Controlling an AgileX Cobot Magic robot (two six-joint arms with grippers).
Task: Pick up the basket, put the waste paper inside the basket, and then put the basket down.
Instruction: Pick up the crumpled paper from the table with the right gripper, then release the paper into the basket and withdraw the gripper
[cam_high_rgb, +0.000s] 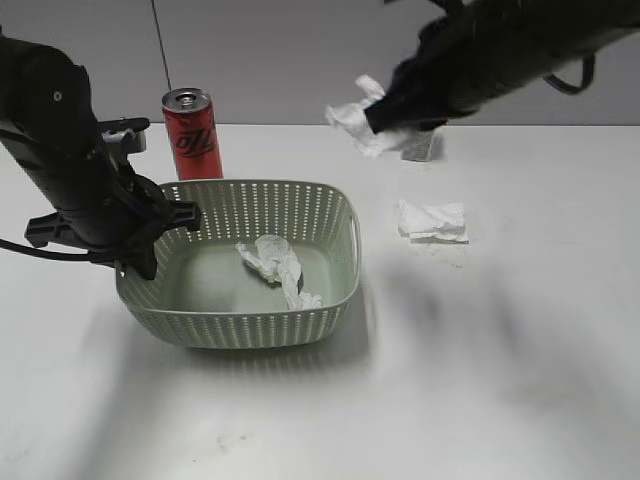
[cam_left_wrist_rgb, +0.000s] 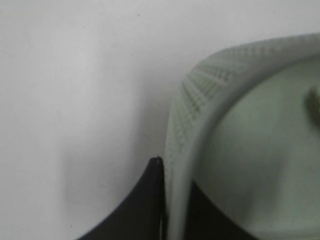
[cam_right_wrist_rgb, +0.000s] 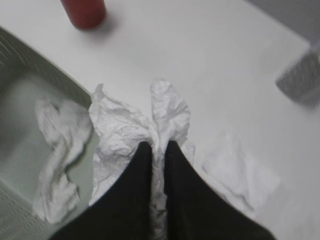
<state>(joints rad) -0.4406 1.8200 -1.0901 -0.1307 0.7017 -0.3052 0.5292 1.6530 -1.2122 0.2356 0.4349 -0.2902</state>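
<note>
Three wads of waste paper show in the exterior view: one lies inside the basket (cam_high_rgb: 240, 262), one (cam_high_rgb: 432, 221) rests on the white table (cam_high_rgb: 520, 380) to the right of the basket, and one (cam_high_rgb: 357, 122) hangs in the air, pinched in my right pincer (cam_high_rgb: 378, 120) above and to the right of the basket's far right corner. My left pincer (cam_high_rgb: 140, 250) sits at the basket's left rim, its dark arm reaching in from the left edge. A red can (cam_high_rgb: 189, 132) stands upright just beyond the basket's far left side. A small object behind the lifted wad is mostly hidden, and I cannot tell what it is.

From my left wrist, the picture is blurred, but the basket's slotted wall (cam_left_wrist_rgb: 192, 125) runs up between my two dark fingers (cam_left_wrist_rgb: 135, 210): one lies outside the rim, the other inside, closed tight on the wall with the pale table to the left.

From my right wrist, my two black fingers (cam_right_wrist_rgb: 137, 200) stand nearly together with the lifted paper (cam_right_wrist_rgb: 140, 125) squeezed between them, its crumpled folds spreading above the tips. Down to the left the basket (cam_right_wrist_rgb: 30, 70) holds its wad (cam_right_wrist_rgb: 57, 160); down to the right the third wad (cam_right_wrist_rgb: 240, 172) lies on the table. The can (cam_right_wrist_rgb: 84, 11) is at the far left.
</note>
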